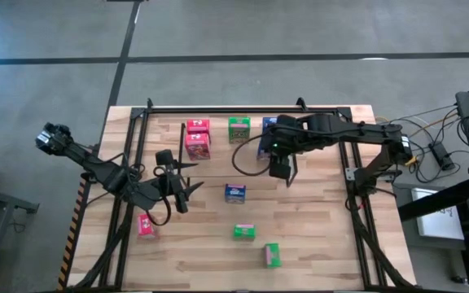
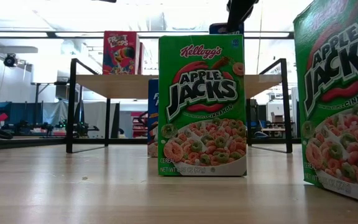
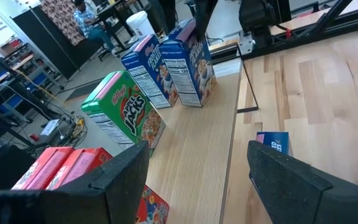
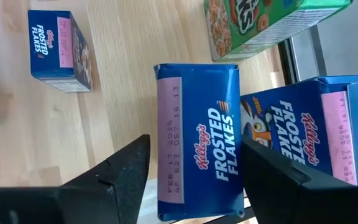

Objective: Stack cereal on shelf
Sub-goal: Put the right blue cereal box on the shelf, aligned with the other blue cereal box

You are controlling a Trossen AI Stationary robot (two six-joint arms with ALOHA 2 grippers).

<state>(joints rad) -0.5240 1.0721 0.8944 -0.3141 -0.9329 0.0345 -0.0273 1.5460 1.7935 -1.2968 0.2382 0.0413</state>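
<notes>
R gripper (image 1: 281, 172) is hovering half open over the shelf (image 1: 332, 109) far right, lining up on the blue Frosted Flakes box (image 4: 196, 140) w/ nothing held. It should be centering on that box's narrow sides before closing. L gripper (image 1: 184, 185) is waiting mid-left, also open. 4 boxes are lying loose nearer.

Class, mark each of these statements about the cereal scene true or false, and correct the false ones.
1. The right gripper is open above a blue box. True.
2. All the boxes are on the shelf. False: several stand on the table.
3. The left gripper holds a red box. False: it is open and empty.
4. A green box stands between red and blue ones on the shelf. True.
</notes>
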